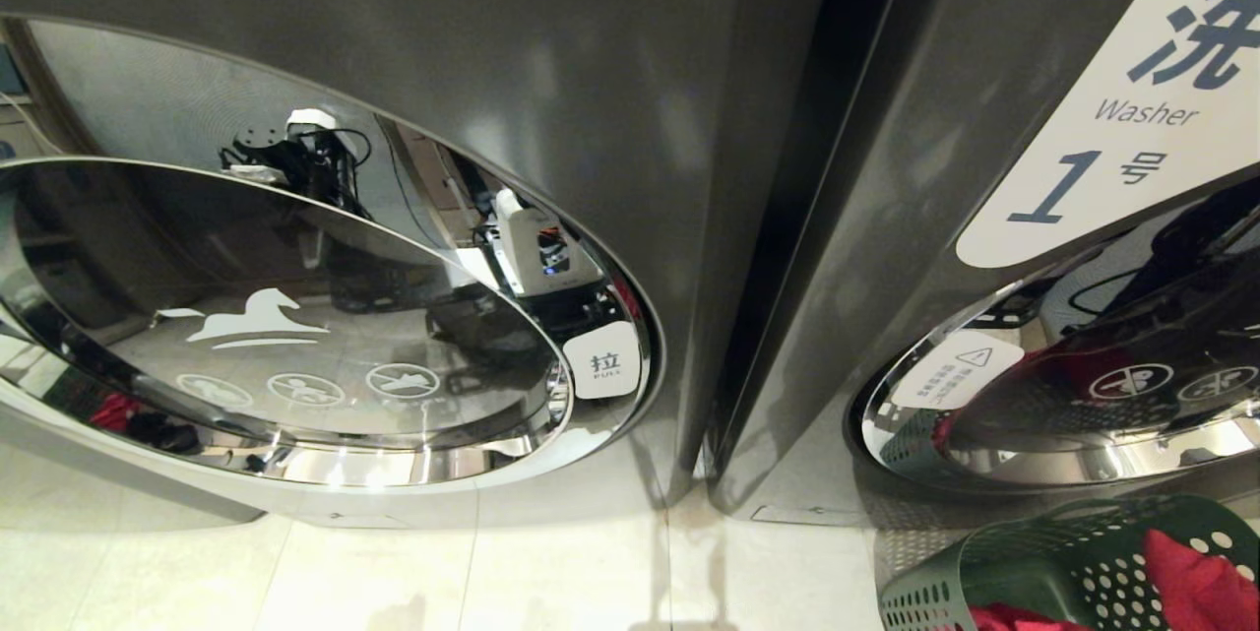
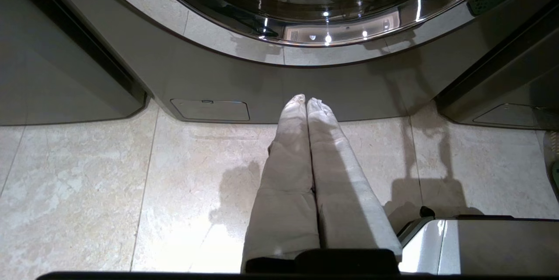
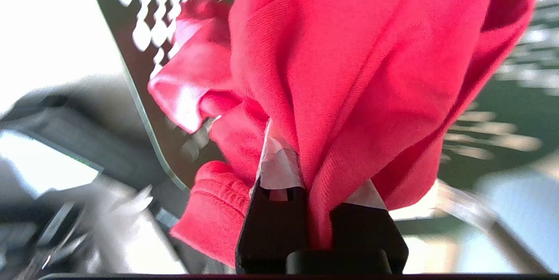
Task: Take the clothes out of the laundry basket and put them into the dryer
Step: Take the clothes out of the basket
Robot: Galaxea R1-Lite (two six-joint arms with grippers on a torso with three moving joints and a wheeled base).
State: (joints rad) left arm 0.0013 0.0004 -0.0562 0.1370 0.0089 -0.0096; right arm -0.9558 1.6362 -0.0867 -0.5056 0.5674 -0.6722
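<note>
Pale marble-look floor tiles (image 1: 394, 572) run up to the machines, and nearest, at the robot's right, the dark green perforated plastic laundry basket (image 1: 1024, 577) holds a soft red knit garment (image 3: 349, 74) that the right gripper (image 3: 321, 210) has clamped between its taped fingers, bunched and draping limp over the basket rim; light and floppy, it is best taken by a thick fold. The left gripper (image 2: 306, 101) hangs idle over the floor, fingers pressed together. Beyond stands the dark grey dryer (image 1: 551, 70), its chrome-rimmed round glass door (image 1: 295, 336) looking shut.
</note>
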